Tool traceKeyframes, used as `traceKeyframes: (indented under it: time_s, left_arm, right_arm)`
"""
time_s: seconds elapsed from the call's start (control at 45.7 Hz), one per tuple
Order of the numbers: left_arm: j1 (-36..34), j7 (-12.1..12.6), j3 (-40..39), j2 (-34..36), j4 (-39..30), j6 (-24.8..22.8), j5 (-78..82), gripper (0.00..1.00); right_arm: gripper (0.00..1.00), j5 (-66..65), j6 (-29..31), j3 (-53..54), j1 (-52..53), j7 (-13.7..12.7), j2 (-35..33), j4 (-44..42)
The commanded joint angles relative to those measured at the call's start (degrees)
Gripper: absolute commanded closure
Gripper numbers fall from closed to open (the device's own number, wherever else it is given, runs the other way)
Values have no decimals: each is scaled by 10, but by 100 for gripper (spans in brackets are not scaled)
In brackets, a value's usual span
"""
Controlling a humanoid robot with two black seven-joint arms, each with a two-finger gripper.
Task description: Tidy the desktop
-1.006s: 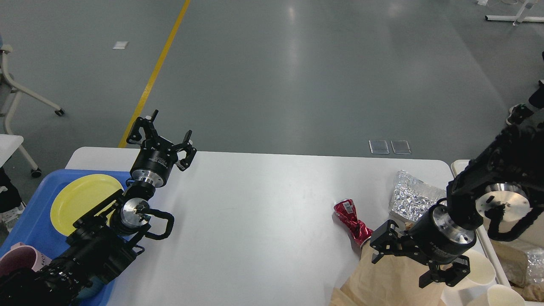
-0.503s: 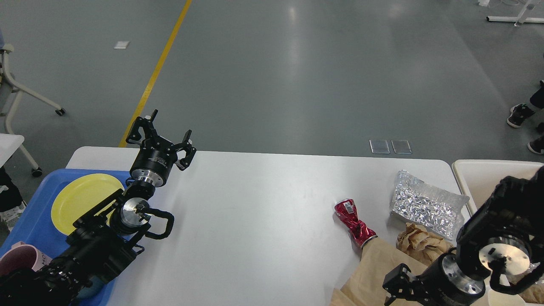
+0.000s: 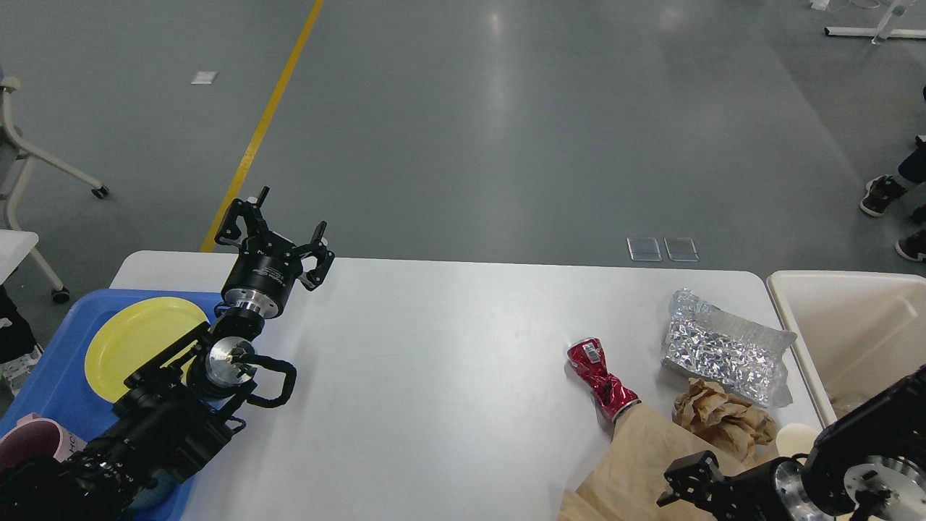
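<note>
The white desktop fills the middle of the head view. On its right side lie a crushed red can, a silver foil bag, a crumpled brown paper wad, a flat brown paper bag and a paper cup. My left gripper is open and empty above the desktop's far left edge. My right gripper is low at the bottom right over the brown paper bag. It is cut off by the frame edge, so only one finger shows.
A blue tray at the left holds a yellow plate and a pink cup. A cream-white deep bin stands beside the desktop's right end. A chair base and another table's corner are at the far left.
My right arm has drawn back and down toward the near right corner, uncovering the foil bag, the paper wad and the bin. My left arm has not moved.
</note>
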Motion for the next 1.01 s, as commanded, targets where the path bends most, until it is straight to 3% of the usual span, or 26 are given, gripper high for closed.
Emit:
traceKeyframes:
  time_s: [0.0, 0.241, 0.569, 0.984]
  left_arm:
    - [0, 0, 0, 0, 0, 0, 0, 4]
    - [0, 0, 0, 0, 0, 0, 1, 4]
    - [0, 0, 0, 0, 0, 0, 0, 4]
    - [0, 0, 0, 0, 0, 0, 0, 4]
  right_arm:
    - [0, -1, -40, 10, -38, 3, -2, -5]
    - [0, 6, -51, 47, -67, 49, -7, -25]
    - [0, 5, -44, 69, -88, 51, 2, -24]
    - [0, 6, -87, 70, -109, 49, 25, -24]
